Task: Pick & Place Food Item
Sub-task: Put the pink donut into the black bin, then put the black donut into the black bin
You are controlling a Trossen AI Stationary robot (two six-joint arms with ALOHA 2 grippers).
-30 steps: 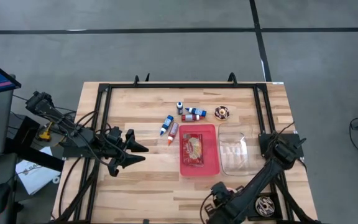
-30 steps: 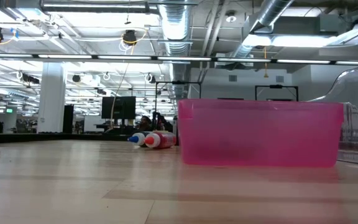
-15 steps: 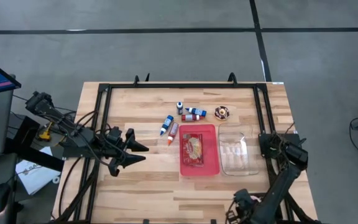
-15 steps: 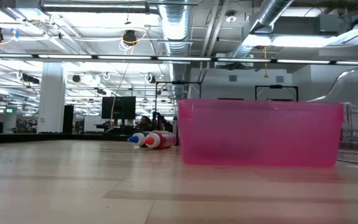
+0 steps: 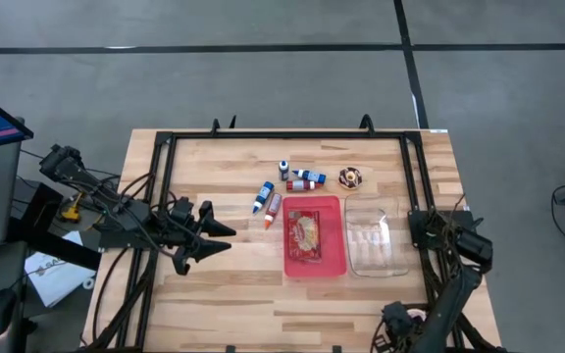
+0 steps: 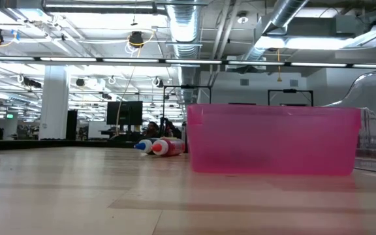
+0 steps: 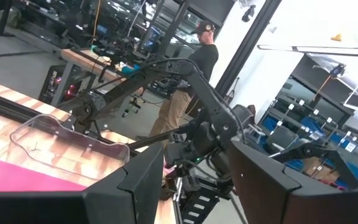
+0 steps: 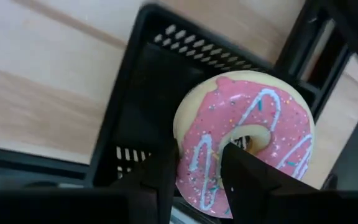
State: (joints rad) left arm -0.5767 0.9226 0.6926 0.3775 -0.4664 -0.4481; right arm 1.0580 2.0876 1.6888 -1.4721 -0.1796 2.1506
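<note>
A pink-frosted donut (image 8: 247, 143) with sprinkles is in my right gripper (image 8: 199, 155), which is shut on it. It hangs over a black perforated tray (image 8: 135, 93) at the table's near right corner. In the high view that gripper (image 5: 400, 328) is at the near edge. A pink bin (image 5: 314, 235) with a wrapped food item stands mid-table, with a clear container (image 5: 376, 235) to its right. My left gripper (image 5: 219, 237) waits open and holds nothing, left of the bin. My right gripper holds the donut's ring (image 8: 194, 158) with one finger in the hole and the other outside the rim. The fingers (image 8: 244, 171) come from above, slanting down. The donut lies flat in the hold, frosted face up, over the black tray.
A chocolate donut (image 5: 350, 177) and several small bottles (image 5: 268, 201) lie on the far half of the table. Black frame rails (image 5: 165, 167) run along the table's sides. In the left wrist view a person (image 7: 191, 87) stands beyond the table.
My right gripper has travelled along the near edge toward the table's right edge, turning as it went and carrying the pink donut. It now stands over the black tray. Its fingers kept their gap.
</note>
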